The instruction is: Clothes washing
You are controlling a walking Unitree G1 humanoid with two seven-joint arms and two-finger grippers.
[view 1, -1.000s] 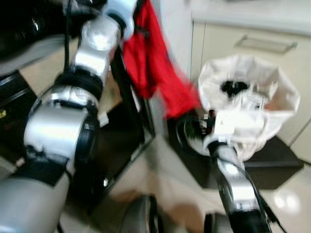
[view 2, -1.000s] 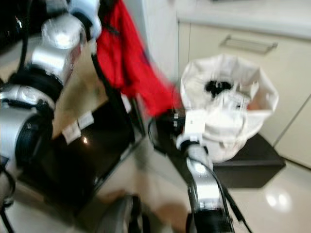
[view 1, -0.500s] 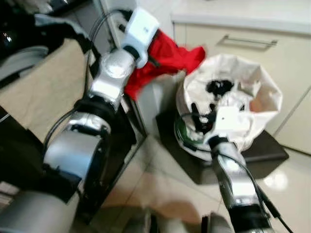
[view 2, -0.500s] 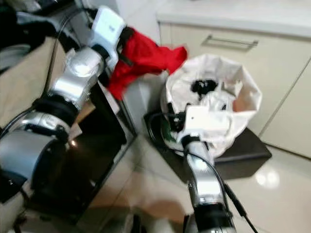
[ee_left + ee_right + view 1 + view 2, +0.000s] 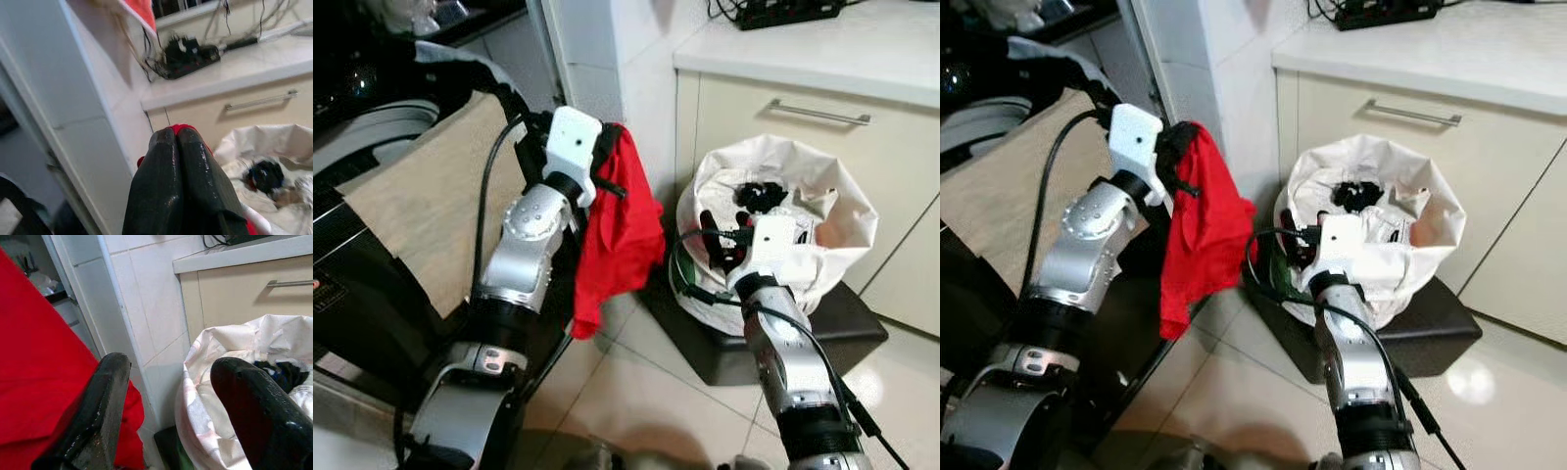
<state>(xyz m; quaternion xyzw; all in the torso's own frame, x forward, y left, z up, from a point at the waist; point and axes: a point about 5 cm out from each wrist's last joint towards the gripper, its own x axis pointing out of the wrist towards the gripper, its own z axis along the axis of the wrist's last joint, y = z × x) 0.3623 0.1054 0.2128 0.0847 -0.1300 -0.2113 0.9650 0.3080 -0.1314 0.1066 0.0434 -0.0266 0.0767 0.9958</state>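
A red garment [image 5: 622, 235] hangs straight down from my left gripper [image 5: 607, 152], which is raised between the dark machine and the white laundry bag [image 5: 832, 220]. In the left wrist view the two black fingers [image 5: 168, 161] are pressed together, with red cloth [image 5: 180, 128] showing at their tips. The bag stands open, with dark clothes [image 5: 759, 194] lying on top inside it. My right gripper [image 5: 720, 230] is at the bag's near rim, open and empty. In the right wrist view its fingers [image 5: 102, 401] stand wide apart, between the red garment [image 5: 44, 372] and the bag [image 5: 230, 362].
A dark appliance [image 5: 352, 294] with a beige panel [image 5: 421, 206] stands on the left. The bag rests on a low dark platform [image 5: 847, 328] before a cream cabinet with a metal handle [image 5: 818, 113]. A white tiled wall corner [image 5: 607, 59] is behind the garment. The floor [image 5: 636, 392] is tiled.
The camera has shifted. The red garment, swung out sideways toward the bag half a second ago, now hangs straight down from the left gripper. The right gripper stays at the bag's rim.
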